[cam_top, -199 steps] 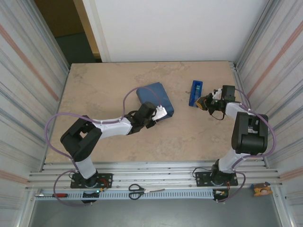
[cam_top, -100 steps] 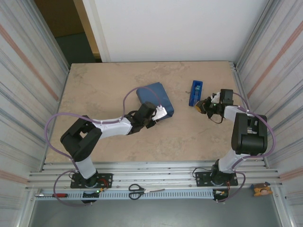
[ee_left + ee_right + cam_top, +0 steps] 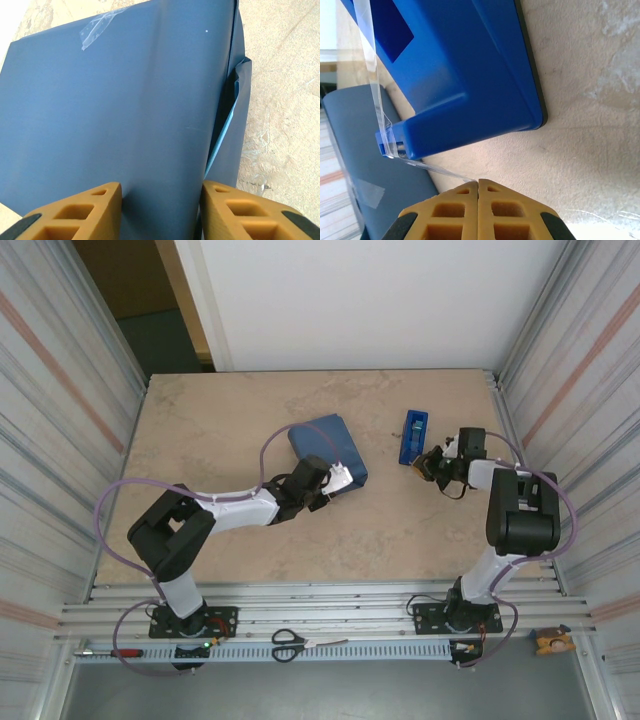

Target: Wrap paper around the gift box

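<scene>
the thin slate-blue paper lies mid-table, seemingly folded around the gift box, one clear tape piece on it, a side flap gaping. the left gripper rests on it, jaws apart; the right gripper is pinched shut on a clear tape strip from the narrow blue plastic dispenser, so sealing remains

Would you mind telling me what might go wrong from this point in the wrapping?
The right tool is shut on just the tip of a thin tape strip drawn from the blue dispenser; it could slip free or twist and stick to itself. On the paper, the side fold by the left tool gapes unsealed, so the wrap may loosen if the paper shifts.
</scene>
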`<act>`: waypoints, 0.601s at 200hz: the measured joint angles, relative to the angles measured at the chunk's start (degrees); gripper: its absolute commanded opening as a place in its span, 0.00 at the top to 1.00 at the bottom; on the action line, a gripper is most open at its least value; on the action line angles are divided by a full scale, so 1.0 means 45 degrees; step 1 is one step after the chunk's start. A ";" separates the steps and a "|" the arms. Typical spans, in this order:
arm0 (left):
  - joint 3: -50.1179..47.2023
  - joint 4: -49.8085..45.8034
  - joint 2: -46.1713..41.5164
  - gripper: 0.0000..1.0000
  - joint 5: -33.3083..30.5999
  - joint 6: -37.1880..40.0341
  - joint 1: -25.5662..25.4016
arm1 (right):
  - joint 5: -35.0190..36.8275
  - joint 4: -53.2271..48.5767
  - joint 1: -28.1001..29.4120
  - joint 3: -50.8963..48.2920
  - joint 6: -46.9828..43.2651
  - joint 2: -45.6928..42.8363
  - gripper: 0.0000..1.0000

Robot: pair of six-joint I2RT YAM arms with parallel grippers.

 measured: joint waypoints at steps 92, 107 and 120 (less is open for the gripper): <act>0.0000 0.0000 0.0010 0.57 0.0000 0.0000 -0.0010 | 0.1938 -0.2424 0.0486 0.1695 -0.1025 0.0457 1.00; 0.0000 0.0000 0.0010 0.57 -0.0005 0.0000 -0.0044 | 0.2118 -0.2613 0.0520 0.1851 -0.1151 0.0539 1.00; 0.0000 0.0000 0.0010 0.57 -0.0005 0.0000 -0.0049 | 0.2453 -0.2871 0.0554 0.1914 -0.1248 0.0539 1.00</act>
